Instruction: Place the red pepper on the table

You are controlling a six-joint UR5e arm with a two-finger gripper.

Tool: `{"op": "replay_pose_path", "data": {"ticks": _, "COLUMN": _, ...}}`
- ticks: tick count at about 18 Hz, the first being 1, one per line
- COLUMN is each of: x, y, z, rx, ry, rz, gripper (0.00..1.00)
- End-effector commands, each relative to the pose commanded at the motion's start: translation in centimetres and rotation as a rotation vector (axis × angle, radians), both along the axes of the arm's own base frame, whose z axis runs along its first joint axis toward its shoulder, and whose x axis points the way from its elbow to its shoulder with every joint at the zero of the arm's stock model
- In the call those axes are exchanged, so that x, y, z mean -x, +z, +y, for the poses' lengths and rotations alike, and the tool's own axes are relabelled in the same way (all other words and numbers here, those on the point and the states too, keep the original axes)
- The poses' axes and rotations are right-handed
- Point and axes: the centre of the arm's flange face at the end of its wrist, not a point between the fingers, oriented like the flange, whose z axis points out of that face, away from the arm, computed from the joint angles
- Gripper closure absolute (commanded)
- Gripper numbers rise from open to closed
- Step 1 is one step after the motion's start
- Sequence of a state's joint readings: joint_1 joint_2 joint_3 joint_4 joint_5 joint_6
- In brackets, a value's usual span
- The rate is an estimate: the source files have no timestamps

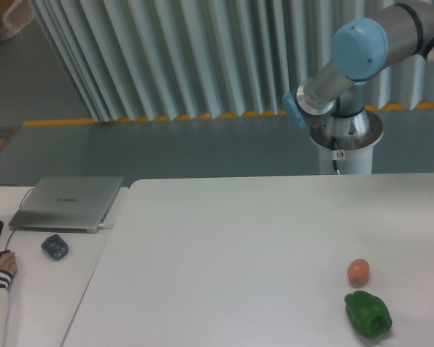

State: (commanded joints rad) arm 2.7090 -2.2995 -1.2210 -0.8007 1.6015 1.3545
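Observation:
The red pepper is out of view. The large white table (224,253) fills the lower middle and right of the picture. Only the arm's base and elbow (358,47) show, at the upper right behind the table's far edge. The rest of the arm runs off the right side, and the gripper is not in view.
A green bell pepper (367,315) lies near the table's front right, with a small orange-pink ball (358,271) just behind it. On the narrower desk at left are a closed laptop (66,202), a mouse (55,247) and a person's hand (0,264).

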Motion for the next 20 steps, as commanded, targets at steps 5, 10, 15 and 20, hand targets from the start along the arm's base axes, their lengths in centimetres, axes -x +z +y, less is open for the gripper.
{"op": "replay_pose_path", "data": {"ticks": 5, "x": -0.6, "y": 1.4, "z": -0.2, "rx": -0.024, "ry": 0.007, "rz": -0.001, "gripper": 0.54}}
{"op": "replay_pose_path", "data": {"ticks": 10, "x": -1.0, "y": 1.7, "z": -0.2, "rx": -0.043, "ry": 0.032, "rz": -0.010, "gripper": 0.63}}
{"op": "replay_pose_path", "data": {"ticks": 15, "x": -1.3, "y": 1.9, "z": -0.2, "rx": -0.058, "ry": 0.069, "rz": -0.017, "gripper": 0.82}}
{"op": "replay_pose_path", "data": {"ticks": 20, "x": -1.9, "y": 2.7, "z": -0.6, "rx": -0.049, "ry": 0.067, "rz": -0.026, "gripper": 0.82}}
